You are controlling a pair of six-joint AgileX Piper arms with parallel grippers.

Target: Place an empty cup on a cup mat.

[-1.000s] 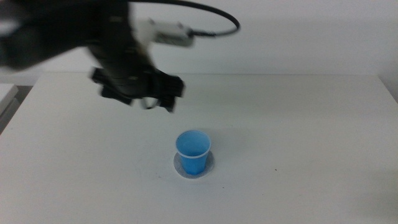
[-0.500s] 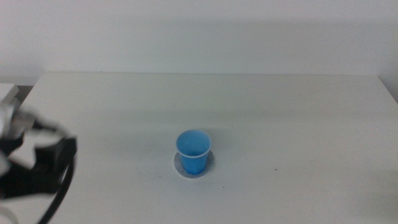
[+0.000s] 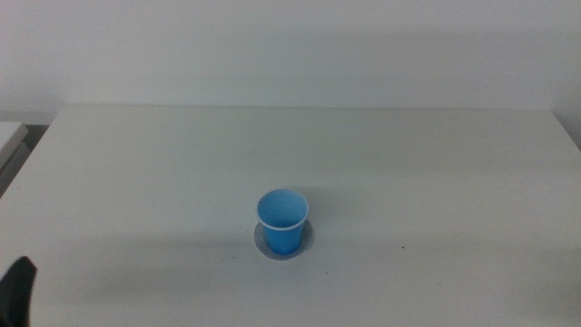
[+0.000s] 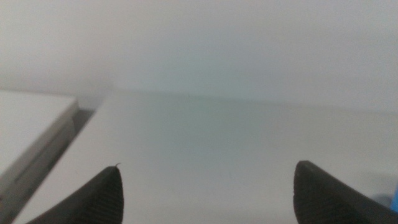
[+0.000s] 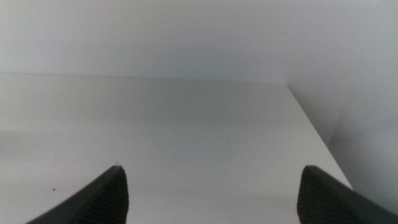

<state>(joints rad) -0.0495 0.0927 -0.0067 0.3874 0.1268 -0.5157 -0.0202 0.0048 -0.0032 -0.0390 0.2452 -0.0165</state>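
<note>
On the cup mat [image 3: 307, 242], the cup [image 3: 282, 221] stands well apart from the left tool [image 4: 205, 186].

White table [image 3: 436, 173], plain pale wall [image 3: 300, 45] behind.

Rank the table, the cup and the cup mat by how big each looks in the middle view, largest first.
1. The table, filling most of the picture.
2. The cup mat and the cup: unranked. The cup stands on the mat and hides most of it; only a thin ring shows, slightly wider than the cup's mouth.
</note>
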